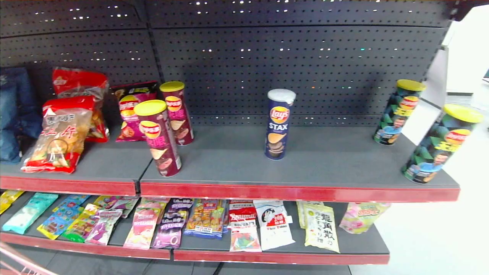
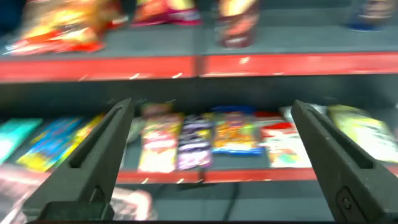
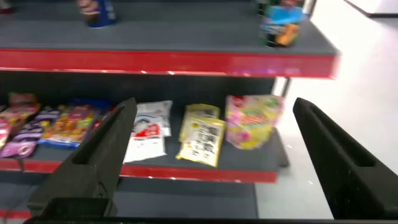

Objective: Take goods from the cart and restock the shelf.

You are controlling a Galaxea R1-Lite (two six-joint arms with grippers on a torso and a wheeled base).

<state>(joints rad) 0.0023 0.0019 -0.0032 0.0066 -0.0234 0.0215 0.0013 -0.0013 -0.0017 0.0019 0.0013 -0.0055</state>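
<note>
the shelf [image 1: 298, 193] spans the head view, its upper board with a red front edge running from left to right across the middle, a dark pegboard back [image 1: 305, 57] above it and the lower board [image 1: 267, 256] along the bottom of the frame.

the left end effector [image 2: 212, 104] faces the shelf front with its two fingers spread wide and nothing between them. the goods lie well beyond its tips, untouched. the right end effector [image 3: 215, 102] is likewise spread wide and empty, well apart from the goods on both boards.

on the upper board, red snack bags [image 1: 61, 133] lean at the left of the frame. two maroon cans [image 1: 158, 137] stand upright just right of them, a blue can [image 1: 278, 124] stands alone at centre, and two green cans [image 1: 398, 112] stand at the right, the nearer one at the board's front corner.

flat packets [image 1: 206, 219] lie in a row on the lower board. a pink wire bit of the cart [image 1: 15, 263] shows in the lower left corner.
</note>
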